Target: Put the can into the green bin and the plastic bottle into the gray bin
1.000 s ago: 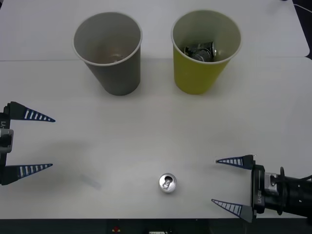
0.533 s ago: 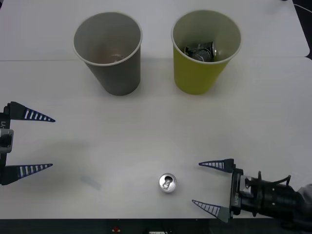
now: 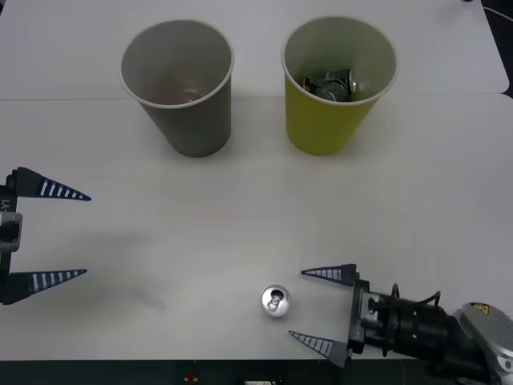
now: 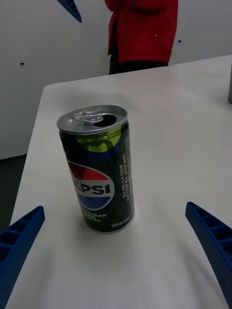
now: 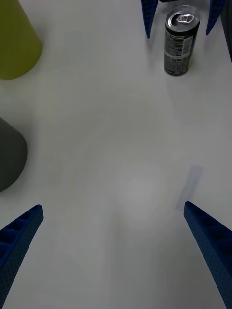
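Standing upright near the white surface's [image 3: 240, 216] front edge, the Pepsi can [image 3: 276, 301] faces the spread right claw [image 3: 318, 309]; left claw [image 3: 60, 235] spread, well apart.

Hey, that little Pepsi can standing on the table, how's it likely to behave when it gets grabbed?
The can is opened, so probably light and easily dented. Upright and slim, it may tip if one finger of the open right tool hits it first; tipped, it would roll.

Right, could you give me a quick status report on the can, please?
Right end effector open, level with the can, not touching. Left end effector open, idle at table's left edge. Can upright near front edge. Nothing between them.
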Action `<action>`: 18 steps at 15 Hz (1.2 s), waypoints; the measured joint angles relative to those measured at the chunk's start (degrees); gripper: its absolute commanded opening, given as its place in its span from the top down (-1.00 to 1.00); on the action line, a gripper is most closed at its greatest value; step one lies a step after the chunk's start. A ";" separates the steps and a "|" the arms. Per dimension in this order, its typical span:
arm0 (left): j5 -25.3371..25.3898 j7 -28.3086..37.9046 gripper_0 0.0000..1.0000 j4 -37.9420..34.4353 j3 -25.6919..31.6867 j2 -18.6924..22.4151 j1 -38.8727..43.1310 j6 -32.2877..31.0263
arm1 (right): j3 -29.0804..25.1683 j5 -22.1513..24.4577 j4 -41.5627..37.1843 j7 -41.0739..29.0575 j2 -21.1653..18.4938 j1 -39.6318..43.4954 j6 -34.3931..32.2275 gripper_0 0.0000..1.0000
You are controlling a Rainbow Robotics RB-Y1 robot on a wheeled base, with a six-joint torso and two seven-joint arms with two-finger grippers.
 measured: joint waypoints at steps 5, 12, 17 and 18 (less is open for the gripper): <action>0.00 0.00 -1.00 0.00 0.00 0.00 0.00 0.00 | 1.89 -0.87 -0.01 1.54 2.56 -0.68 2.34 -1.00; 0.00 0.00 -1.00 0.00 0.00 0.00 0.00 0.00 | 4.67 -0.85 -0.07 2.86 4.84 -2.02 5.14 -0.07; 0.00 0.00 -1.00 0.00 0.00 0.00 0.00 0.00 | 5.05 -1.27 -0.03 4.03 5.26 -2.53 5.15 1.00; 0.00 0.00 -1.00 0.00 0.00 0.00 0.00 0.00 | 5.05 -1.56 -0.05 4.21 5.27 -2.63 5.15 1.00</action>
